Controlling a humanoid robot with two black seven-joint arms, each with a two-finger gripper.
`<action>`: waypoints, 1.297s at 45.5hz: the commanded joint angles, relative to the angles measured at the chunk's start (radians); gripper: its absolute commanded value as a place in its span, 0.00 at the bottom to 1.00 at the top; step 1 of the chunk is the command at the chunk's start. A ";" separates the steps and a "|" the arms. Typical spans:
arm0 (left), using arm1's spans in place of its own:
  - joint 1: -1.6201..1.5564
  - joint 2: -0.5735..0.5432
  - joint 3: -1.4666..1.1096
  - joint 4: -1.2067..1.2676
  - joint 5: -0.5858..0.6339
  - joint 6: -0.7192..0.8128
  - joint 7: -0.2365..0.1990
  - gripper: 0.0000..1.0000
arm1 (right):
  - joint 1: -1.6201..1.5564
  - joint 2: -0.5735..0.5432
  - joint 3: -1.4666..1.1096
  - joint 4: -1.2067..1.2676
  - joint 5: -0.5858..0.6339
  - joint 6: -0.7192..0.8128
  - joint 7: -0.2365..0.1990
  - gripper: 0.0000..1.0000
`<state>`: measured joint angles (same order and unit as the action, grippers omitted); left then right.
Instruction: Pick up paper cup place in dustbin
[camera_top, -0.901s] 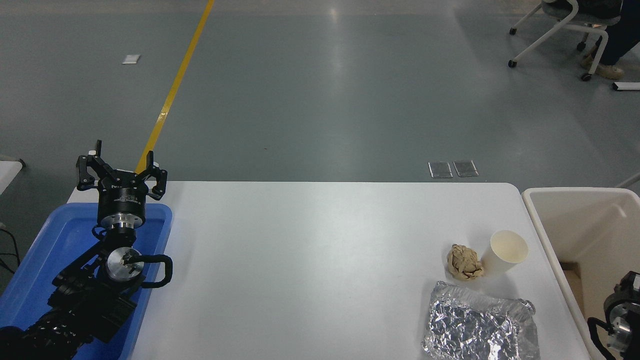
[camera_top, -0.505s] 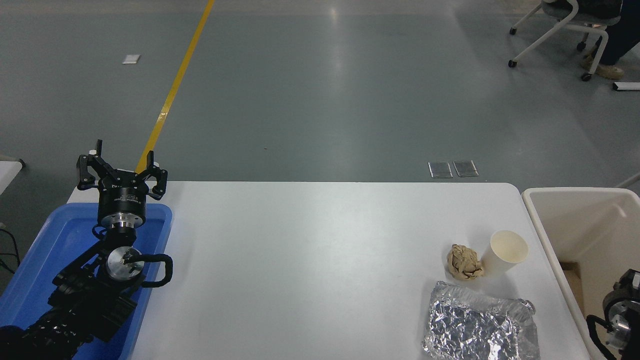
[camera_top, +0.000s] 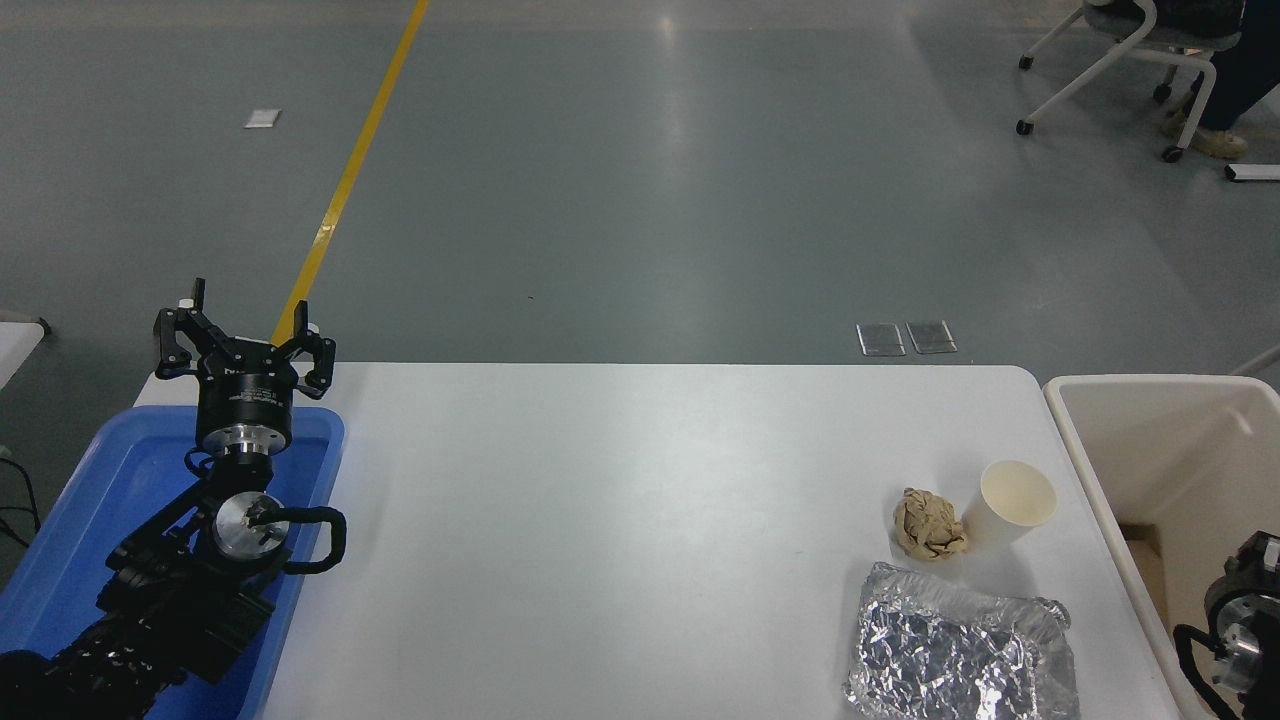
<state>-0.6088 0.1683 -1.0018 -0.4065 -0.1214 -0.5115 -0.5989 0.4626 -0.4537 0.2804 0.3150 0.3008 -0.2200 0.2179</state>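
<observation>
White table (camera_top: 620, 520): 1.
Paper cup (camera_top: 1010, 505): 1, upright, far right of left gripper (camera_top: 243, 335).
Crumpled brown paper ball (camera_top: 928, 524): 1, touching cup's left side.
Foil tray (camera_top: 955, 650): 1, crumpled, nearer camera than cup.
Dustbin (camera_top: 1100, 480): 1, beyond table's right edge.
Blue tray (camera_top: 120, 470): 1, under left arm.
Robot arms: 2; right arm (camera_top: 1235, 640) only partly in view, low right, over dustbin.
Floor plates (camera_top: 905, 338): 2, side by side.
Wheeled chair (camera_top: 1120, 60): 1, top right.

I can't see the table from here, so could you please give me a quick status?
Left gripper open, parked over blue tray. Right arm low right, gripper unseen. Cup upright, untouched, beside dustbin. Paper ball touching cup; foil nearer.
</observation>
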 joint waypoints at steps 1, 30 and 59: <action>0.001 0.000 0.000 0.000 0.000 -0.002 -0.001 0.99 | 0.013 -0.144 0.000 0.163 0.001 0.007 0.001 0.00; 0.000 0.000 0.000 0.000 0.003 -0.013 0.002 0.99 | 0.689 -0.534 -0.778 0.874 0.003 0.016 0.001 0.00; 0.001 0.000 0.000 0.000 0.002 -0.013 0.002 0.99 | 1.559 -0.249 -1.592 1.041 0.248 0.116 0.003 1.00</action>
<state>-0.6074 0.1687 -1.0015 -0.4071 -0.1184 -0.5249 -0.5962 1.8248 -0.7385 -1.1921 1.3063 0.5176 -0.1387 0.2206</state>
